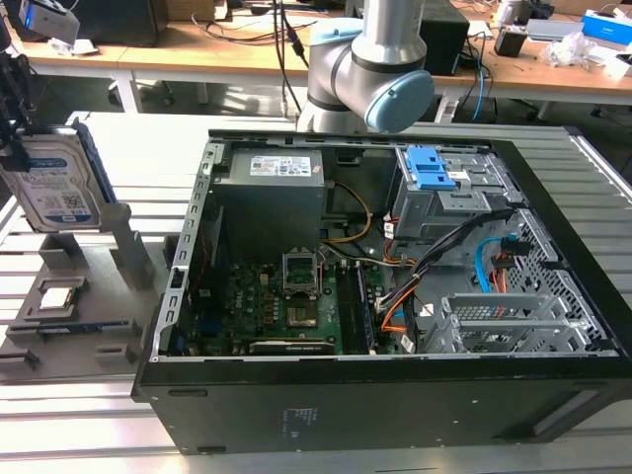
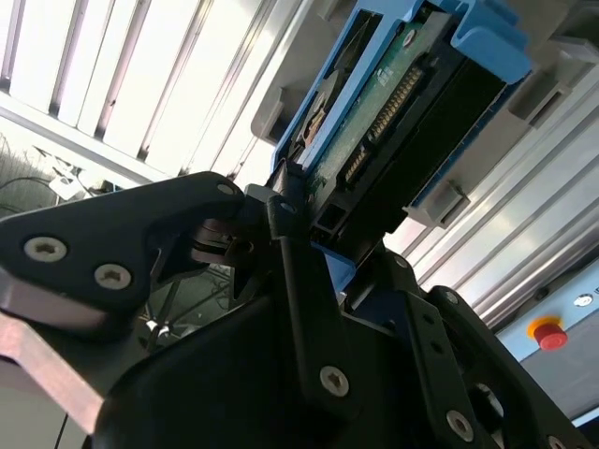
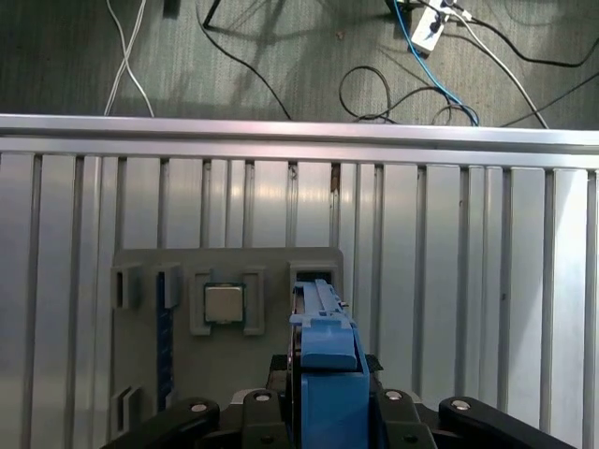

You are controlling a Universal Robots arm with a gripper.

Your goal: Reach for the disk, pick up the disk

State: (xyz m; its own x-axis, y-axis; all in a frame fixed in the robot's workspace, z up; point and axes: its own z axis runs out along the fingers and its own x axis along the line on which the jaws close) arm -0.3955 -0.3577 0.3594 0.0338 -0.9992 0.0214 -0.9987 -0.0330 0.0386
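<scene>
Exterior view, disk (image 1: 55, 188) upright, long axis vert., label facing cam

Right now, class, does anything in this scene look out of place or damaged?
Nothing looks damaged. The disk is outside the open computer case, held on edge by the gripper over the grey fixture at the exterior view's left.

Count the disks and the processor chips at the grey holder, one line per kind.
disk: 1
chip: 1
Total: 2
</scene>
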